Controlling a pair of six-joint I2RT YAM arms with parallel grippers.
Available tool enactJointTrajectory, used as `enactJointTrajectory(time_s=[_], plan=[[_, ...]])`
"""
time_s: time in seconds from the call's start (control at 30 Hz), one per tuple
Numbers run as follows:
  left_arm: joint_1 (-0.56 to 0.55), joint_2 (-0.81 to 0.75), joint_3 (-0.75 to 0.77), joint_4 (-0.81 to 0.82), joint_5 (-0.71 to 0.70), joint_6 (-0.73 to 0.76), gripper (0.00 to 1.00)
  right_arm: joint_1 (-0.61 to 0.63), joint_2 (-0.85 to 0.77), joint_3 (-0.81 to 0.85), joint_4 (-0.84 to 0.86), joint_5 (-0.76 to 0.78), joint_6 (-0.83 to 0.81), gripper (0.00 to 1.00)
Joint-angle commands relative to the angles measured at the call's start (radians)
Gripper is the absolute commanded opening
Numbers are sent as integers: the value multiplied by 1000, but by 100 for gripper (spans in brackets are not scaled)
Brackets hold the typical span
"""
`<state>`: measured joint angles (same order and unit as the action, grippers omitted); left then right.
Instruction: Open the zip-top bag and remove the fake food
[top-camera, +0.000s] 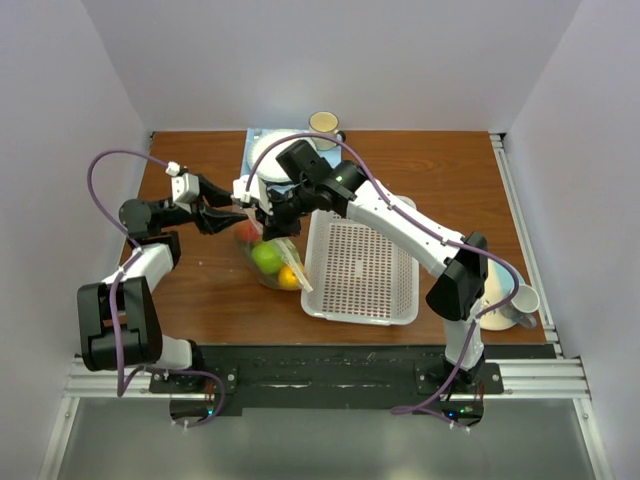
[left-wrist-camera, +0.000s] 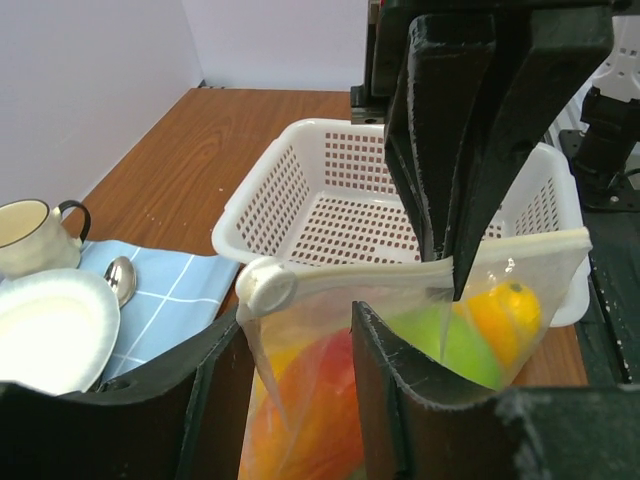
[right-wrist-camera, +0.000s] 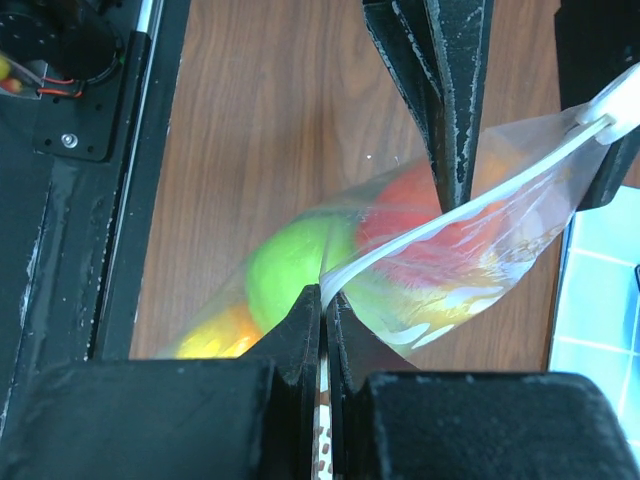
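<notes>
Top external view: at the left, the left gripper (left-wrist-camera: 298, 325) reaches over the brown desk (top-camera: 200, 290) to the slider end of the zip-top bag (top-camera: 283, 262). Left wrist view shows its fingers (left-wrist-camera: 400, 400) standing part-way open on either side of the bag, just below the white slider (left-wrist-camera: 265, 285). Whether they press the plastic I cannot tell. The bag is held up by its top edge and slants down toward the desk, close beside the white basket (top-camera: 360, 265). Its zip strip (left-wrist-camera: 400, 275) looks closed along the top. The fake food (top-camera: 266, 258) is bunched inside the bag: a red piece (right-wrist-camera: 420, 210), a green apple (right-wrist-camera: 290, 275) and an orange-yellow piece (left-wrist-camera: 500, 315). Further right, the right gripper (right-wrist-camera: 325, 300) comes in across the basket's far corner. It is clamped tight on the zip strip, partway along from the slider.
</notes>
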<state>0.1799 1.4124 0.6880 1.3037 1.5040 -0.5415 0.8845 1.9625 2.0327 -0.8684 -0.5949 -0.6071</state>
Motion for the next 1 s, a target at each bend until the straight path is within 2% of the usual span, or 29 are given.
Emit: enactJointTrajectory(time_s=[0.0, 0.1, 0.23, 0.3, 0.33, 0.4, 0.73, 0.77, 0.8, 0.87, 0.9, 0.97], plan=[[-14, -35, 5, 155, 205, -41, 46, 2, -28, 72, 40, -35, -20, 0], [-14, -38, 1, 155, 205, -43, 44, -1, -30, 72, 48, -26, -17, 0], [-7, -61, -18, 157, 205, -69, 34, -22, -42, 70, 57, 3, -11, 0], [10, -72, -27, 157, 205, -71, 24, -47, -48, 51, 81, 23, -2, 0], [18, -84, -30, 157, 205, -72, 9, -54, -53, 41, 91, 29, 4, 0], [42, -95, -31, 157, 205, -74, 0, -81, -59, 18, 118, 44, 9, 0], [84, -158, -54, 178, 205, -97, 0, -110, -67, -55, 209, 170, 89, 0], [85, -161, -59, 183, 205, -97, 0, -108, -74, -52, 194, 161, 93, 4], [89, -165, -65, 190, 205, -95, 0, -110, -83, -51, 192, 124, 107, 18], [90, -167, -73, 193, 205, -95, 0, -110, -112, -77, 219, 84, 133, 35], [92, -167, -77, 193, 205, -95, 0, -110, -150, -94, 282, 64, 145, 49], [92, -167, -84, 198, 205, -94, 0, -110, -177, -126, 345, 18, 187, 56]])
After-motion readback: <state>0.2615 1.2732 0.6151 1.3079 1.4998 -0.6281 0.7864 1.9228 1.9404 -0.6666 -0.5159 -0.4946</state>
